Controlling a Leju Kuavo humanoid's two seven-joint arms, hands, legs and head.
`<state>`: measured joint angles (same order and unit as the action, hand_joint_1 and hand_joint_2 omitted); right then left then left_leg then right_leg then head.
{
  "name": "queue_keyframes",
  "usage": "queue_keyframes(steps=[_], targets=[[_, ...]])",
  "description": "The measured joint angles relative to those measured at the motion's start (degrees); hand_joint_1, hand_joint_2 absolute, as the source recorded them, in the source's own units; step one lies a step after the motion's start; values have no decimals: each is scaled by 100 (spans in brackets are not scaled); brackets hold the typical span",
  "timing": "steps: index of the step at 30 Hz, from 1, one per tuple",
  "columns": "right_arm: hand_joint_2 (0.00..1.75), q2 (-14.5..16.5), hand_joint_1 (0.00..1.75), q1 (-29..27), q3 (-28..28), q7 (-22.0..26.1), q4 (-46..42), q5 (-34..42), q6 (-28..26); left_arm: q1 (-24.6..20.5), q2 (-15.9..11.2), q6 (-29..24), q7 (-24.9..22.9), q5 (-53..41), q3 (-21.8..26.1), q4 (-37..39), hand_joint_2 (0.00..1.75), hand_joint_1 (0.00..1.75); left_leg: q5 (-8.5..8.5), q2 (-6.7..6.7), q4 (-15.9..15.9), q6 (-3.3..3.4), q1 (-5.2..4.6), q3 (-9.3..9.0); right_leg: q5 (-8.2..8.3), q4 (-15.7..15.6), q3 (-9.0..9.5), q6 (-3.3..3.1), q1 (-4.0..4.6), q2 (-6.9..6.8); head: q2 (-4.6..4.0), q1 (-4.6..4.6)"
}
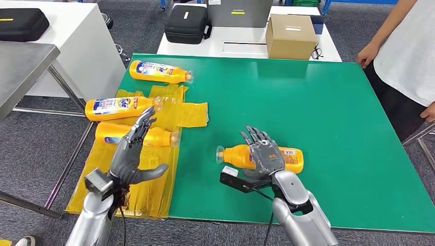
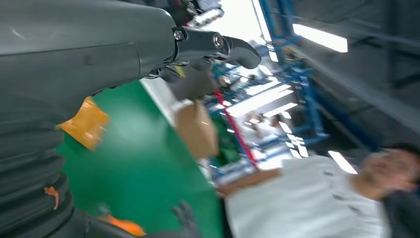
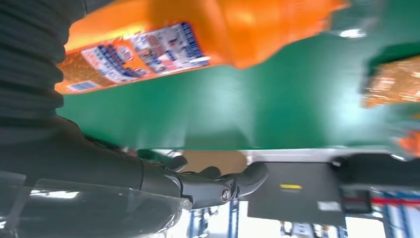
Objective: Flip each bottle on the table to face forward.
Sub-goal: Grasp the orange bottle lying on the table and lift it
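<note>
Four orange bottles with white-and-blue labels lie on their sides on the green table [image 1: 318, 102]. Three are at the left: one at the far edge [image 1: 160, 72], one below it [image 1: 118, 107], one nearer me [image 1: 156, 137]. The fourth bottle [image 1: 290, 159] lies near the table's middle front, cap to the left. My right hand [image 1: 264, 154] hovers over it with its fingers spread, gripping nothing. In the right wrist view the bottle [image 3: 198, 39] shows its label beside the outstretched fingers [image 3: 218, 186]. My left hand [image 1: 134, 151] is open above the yellow sheet, close to the nearest left bottle.
A crumpled yellow plastic sheet [image 1: 154, 174] covers the table's left strip and hangs over its edge. A cardboard box [image 1: 290, 36] and a black case [image 1: 187, 24] sit on the white table behind. A person in a white shirt [image 1: 405, 56] stands at the far right corner.
</note>
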<state>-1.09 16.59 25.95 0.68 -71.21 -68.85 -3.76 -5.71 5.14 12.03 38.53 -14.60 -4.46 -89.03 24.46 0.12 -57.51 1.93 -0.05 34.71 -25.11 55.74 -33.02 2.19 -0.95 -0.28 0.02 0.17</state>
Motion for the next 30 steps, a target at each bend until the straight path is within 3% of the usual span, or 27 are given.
queue_keyframes(steps=[5, 12, 24, 30], targets=[[175, 2, 0, 312, -17, -145, 531, -168, 62, 277, 94, 218, 7, 96, -128, -597, 175, 0, -3, -2, 0, 1, 0, -3, 2, 1, 4, -1, 0, -2, 0, 1], [175, -53, 0, 614, -93, -234, 1141, -212, 272, 499, 137, 333, 13, 81, -291, -856, 175, 0, -4, -1, -1, 1, 0, -5, 3, 1, 4, 0, -1, -2, 0, -2], [175, -434, 0, 863, -258, -294, 1659, -15, 663, 656, 137, 363, 22, 252, -385, -867, 175, 0, -3, -4, -2, 1, -1, -6, 3, 0, 4, 0, 0, -5, 0, -2], [175, -825, 0, 950, -388, -141, 1813, 239, 860, 661, 139, 429, 22, 362, -387, -850, 175, 0, -3, -5, -2, 2, -2, -7, 3, -1, 9, 0, -2, -6, 0, -1]])
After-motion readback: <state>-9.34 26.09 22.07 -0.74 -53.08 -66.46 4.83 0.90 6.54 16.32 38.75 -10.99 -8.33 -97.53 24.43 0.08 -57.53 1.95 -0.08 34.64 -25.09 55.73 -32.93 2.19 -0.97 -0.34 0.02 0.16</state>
